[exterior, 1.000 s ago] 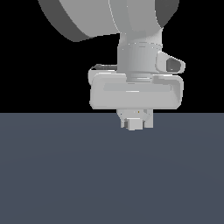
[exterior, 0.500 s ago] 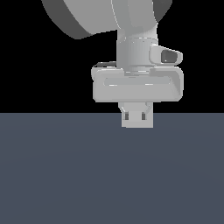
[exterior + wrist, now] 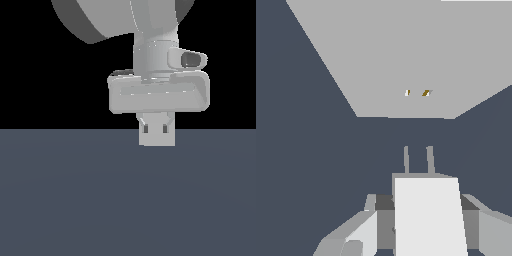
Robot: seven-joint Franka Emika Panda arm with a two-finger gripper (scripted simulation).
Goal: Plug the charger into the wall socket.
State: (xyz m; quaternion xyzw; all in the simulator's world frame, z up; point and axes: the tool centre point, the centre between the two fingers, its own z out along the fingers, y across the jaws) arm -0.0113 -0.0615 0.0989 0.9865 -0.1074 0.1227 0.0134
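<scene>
In the wrist view my gripper [image 3: 426, 212] is shut on the charger [image 3: 427, 220], a white block with one finger on each side. Its two thin prongs [image 3: 418, 160] point at the wall socket [image 3: 406, 55]. The socket is a big flat light-grey plate with two small marks at its centre, and a gap of dark floor separates it from the prongs. In the exterior view the charger [image 3: 157, 131] hangs between the two dark finger pads under the gripper [image 3: 157, 125] and blends in with the light-grey plate behind it. That plate is the wall socket.
A dark blue-grey floor [image 3: 125, 200] fills the lower half of the exterior view, with black background above. The arm's wide grey hand [image 3: 159, 92] and wrist hang over the charger.
The hand with the charger has risen slightly and shifted a little toward the exterior view's right. The wrist has turned a bit. The grip stays the same.
</scene>
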